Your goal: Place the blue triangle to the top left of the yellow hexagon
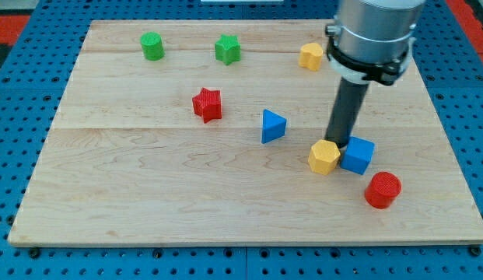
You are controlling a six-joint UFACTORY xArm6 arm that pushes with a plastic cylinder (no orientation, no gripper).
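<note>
Rod of dark metal hanging down from the grey arm housing (373, 35) at the view's upper right, ending in my tip (335, 142). Tip sitting just behind the seam between the yellow hexagon block (324, 157) and the blue cube block (357, 155), right at their upper edges; actual contact impossible to judge. No pincer on this rig, only the bare rod, so nothing being held and no opening to report.

Blue triangle block (272, 126) lying near the board's middle, to the left of and slightly above the yellow hexagon, clearly apart from it and from the tip. Yellow hexagon and blue cube resting side by side, touching or nearly so. Red cylinder block (383, 190) standing just below and right of the blue cube.

Red star block (208, 104) sitting left of the blue triangle, well apart. Green cylinder block (152, 47) and green star block (227, 50) lying along the view's top, with a second yellow block (310, 56), shape unclear, beside the arm housing.

Pale wooden board (148, 194) resting on a blue perforated table (15, 117).
</note>
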